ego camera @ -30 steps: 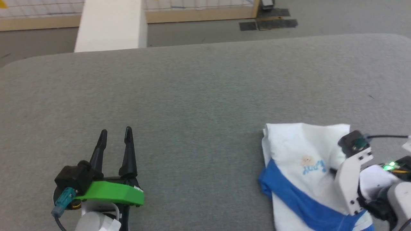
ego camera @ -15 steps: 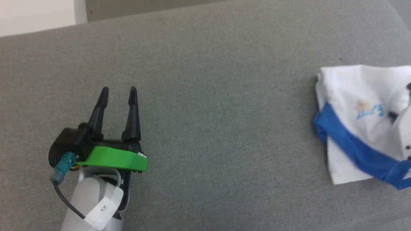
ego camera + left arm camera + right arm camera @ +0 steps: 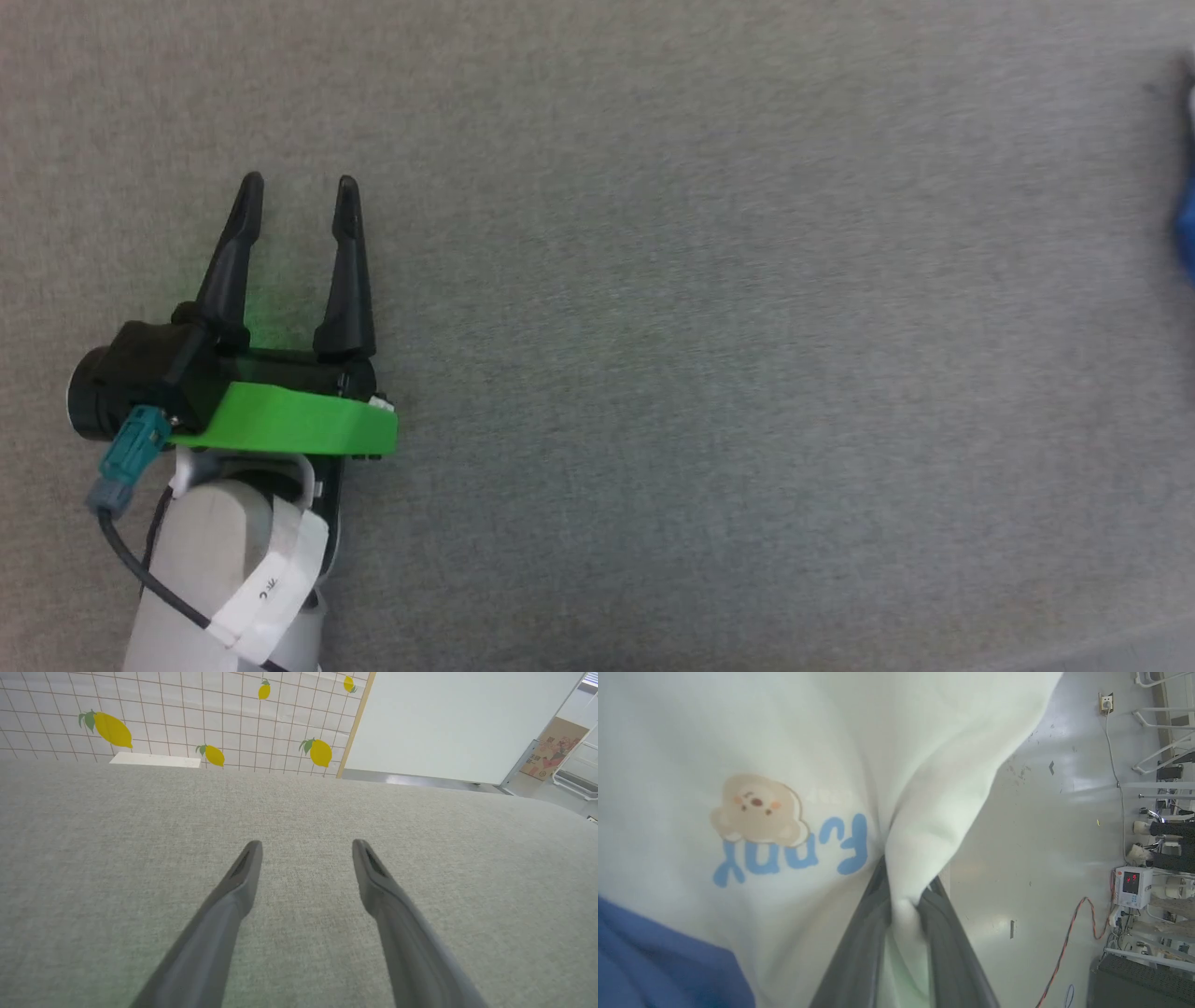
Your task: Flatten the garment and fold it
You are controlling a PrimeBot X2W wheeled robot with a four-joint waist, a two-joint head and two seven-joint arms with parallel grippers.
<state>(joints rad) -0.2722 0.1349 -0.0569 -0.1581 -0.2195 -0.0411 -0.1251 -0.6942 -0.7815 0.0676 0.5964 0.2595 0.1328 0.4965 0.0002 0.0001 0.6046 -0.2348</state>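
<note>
garment (image 3: pixel 784 732): white body, tan bear print with light-blue lettering under it; the print reads upside down in the right wrist view. Royal-blue band fills the lower left corner there. A ridge of white cloth is bunched and pinched between the fingers of the right gripper (image 3: pixel 908 877), fold running up from the pinch. In the head view the garment (image 3: pixel 1186 229) is a blurred blue sliver at the right edge.

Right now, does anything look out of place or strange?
Yes. The garment is not flat: the right gripper pinches a bunched ridge of its white cloth, and floor shows past that edge. The left gripper is open over the grey table, well apart from the garment.
</note>
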